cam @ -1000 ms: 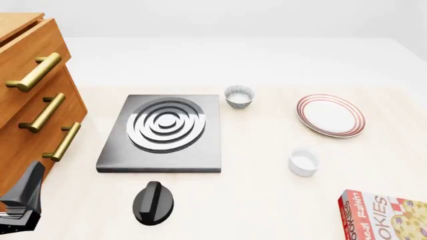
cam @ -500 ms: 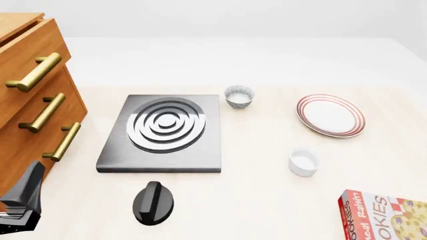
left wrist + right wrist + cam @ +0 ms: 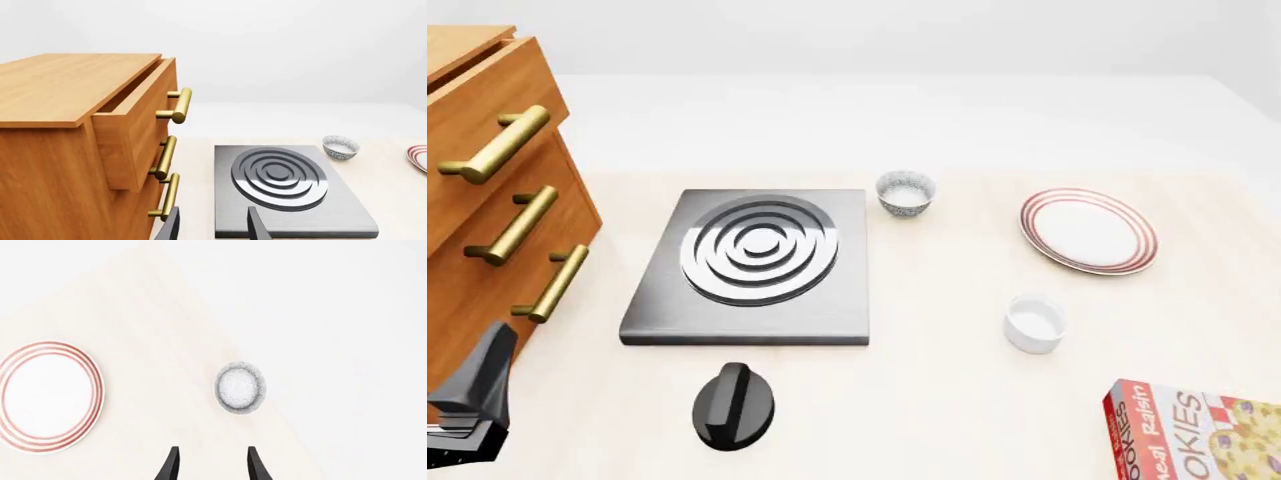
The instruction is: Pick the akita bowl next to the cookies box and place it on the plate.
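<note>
One akita bowl (image 3: 240, 388), speckled grey-blue, sits near the table's edge, to the right of the red-ringed plate (image 3: 47, 395) in the right wrist view. It lies outside the front view, on the side where the cookies box (image 3: 1194, 430) is. My right gripper (image 3: 212, 467) is open, short of this bowl, and holds nothing. A look-alike bowl (image 3: 905, 192) stands beside the stove plate's far right corner, left of the plate (image 3: 1089, 230). My left gripper (image 3: 213, 227) is open and empty at the near left (image 3: 478, 390).
A grey stove plate (image 3: 754, 265) with ring burner fills the middle left. A black knob (image 3: 734, 405) lies in front of it. A plain white cup (image 3: 1034, 323) stands between the plate and the cookies box. A wooden drawer cabinet (image 3: 494, 220) with brass handles blocks the left.
</note>
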Available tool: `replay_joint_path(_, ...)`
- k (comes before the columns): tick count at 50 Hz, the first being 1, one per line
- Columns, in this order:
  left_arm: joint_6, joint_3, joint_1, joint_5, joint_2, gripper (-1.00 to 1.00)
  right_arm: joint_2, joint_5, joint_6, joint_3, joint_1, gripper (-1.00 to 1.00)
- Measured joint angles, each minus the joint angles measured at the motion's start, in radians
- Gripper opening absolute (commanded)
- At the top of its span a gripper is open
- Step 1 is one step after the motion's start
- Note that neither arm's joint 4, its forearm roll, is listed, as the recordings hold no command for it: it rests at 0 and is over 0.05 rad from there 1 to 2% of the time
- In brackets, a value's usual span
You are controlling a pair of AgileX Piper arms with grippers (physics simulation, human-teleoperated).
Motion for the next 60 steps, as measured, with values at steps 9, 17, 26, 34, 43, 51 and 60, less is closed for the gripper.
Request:
replay_joint_path(9,0.000,0.000,0.000,0.000,0.000,1.00,0.063,-0.012,-0.007,-0.045,-0.026,1.00)
replay_joint_path(17,0.000,0.000,0.000,0.000,0.000,1.00,0.133,-0.026,-0.007,-0.096,-0.048,1.00)
replay_joint_path(26,0.000,0.000,0.000,0.000,0.000,1.00,0.181,-0.038,-0.001,-0.132,-0.057,1.00)
replay_joint_path(34,0.000,0.000,0.000,0.000,0.000,1.00,0.214,-0.048,0.004,-0.154,-0.064,1.00)
replay_joint_path(43,0.000,0.000,0.000,0.000,0.000,1.00,0.247,-0.054,0.003,-0.177,-0.075,1.00)
replay_joint_path(51,0.000,0.000,0.000,0.000,0.000,1.00,0.274,-0.063,0.010,-0.189,-0.083,1.00)
replay_joint_path(60,0.000,0.000,0.000,0.000,0.000,1.00,0.296,-0.075,0.014,-0.196,-0.101,1.00)
